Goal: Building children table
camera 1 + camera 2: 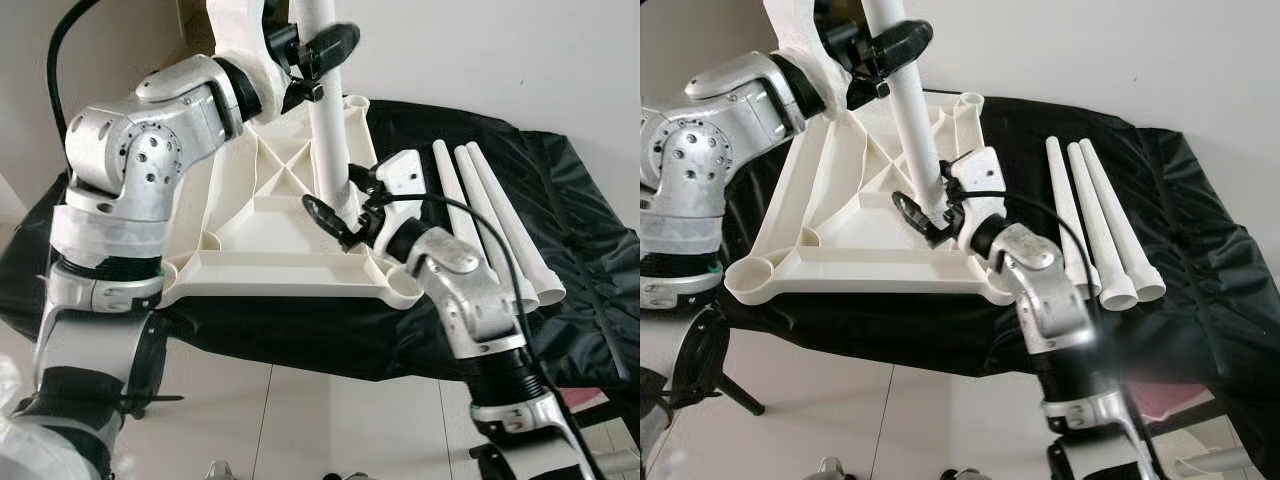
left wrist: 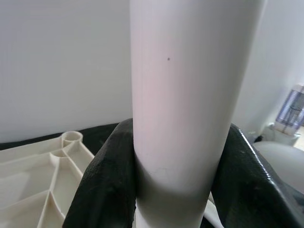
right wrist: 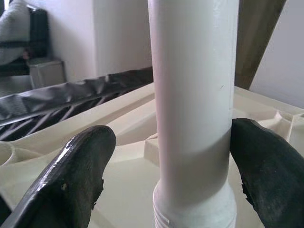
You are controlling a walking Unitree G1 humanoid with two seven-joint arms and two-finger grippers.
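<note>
Tabletop [image 1: 250, 235]: cream-white plastic, ribbed underside up, slightly yellower than the legs.
Upright leg [image 1: 330, 130]: plain white tube; one tiny dark speck visible in the left wrist view.
Three loose legs [image 1: 490, 215], at 3 o'clock of the tabletop: same plain white.
Cloth [image 1: 560, 240] under all parts: glossy black, creased, pale highlights.
Left gripper [image 1: 312, 48]: black fingers, silver arm with white wrist housing.
Right gripper [image 1: 345, 215]: black fingers, silver arm, black cable.
Wall [image 1: 480, 50]: plain off-white.
Floor [image 1: 300, 420]: pale grey-white tiles, thin dark joints.
Pink patch [image 1: 590, 398] at 5 o'clock, below the cloth edge.
</note>
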